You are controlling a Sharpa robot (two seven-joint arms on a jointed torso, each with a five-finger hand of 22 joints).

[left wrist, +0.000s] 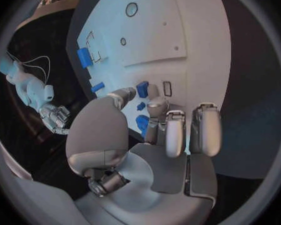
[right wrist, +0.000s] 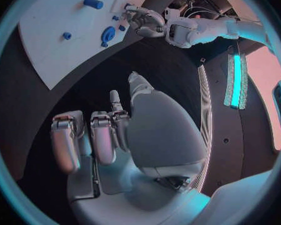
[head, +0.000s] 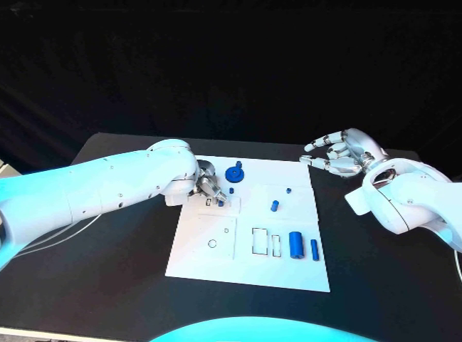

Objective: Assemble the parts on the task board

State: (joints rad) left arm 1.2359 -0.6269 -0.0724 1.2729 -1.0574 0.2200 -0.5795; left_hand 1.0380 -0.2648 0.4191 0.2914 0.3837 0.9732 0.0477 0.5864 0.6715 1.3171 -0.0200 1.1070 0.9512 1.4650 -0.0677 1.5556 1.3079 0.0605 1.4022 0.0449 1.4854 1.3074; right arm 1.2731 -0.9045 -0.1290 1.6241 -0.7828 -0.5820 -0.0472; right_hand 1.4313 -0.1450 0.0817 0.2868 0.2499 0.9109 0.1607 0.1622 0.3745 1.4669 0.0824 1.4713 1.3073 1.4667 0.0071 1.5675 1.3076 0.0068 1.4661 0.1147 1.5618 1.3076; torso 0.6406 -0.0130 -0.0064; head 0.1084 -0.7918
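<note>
Fingers of the left hand (head: 206, 187) hover over the task board (head: 253, 267) by its far left corner, apparently pinching a small blue part (left wrist: 142, 89). Right hand (head: 340, 157) hovers off the board over the worktop (head: 395, 285), fingers curled, holding nothing.

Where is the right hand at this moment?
In the head view the right hand hovers over the black table, just off the far right corner of the task board, holding nothing, while the left hand works on the board.
</note>
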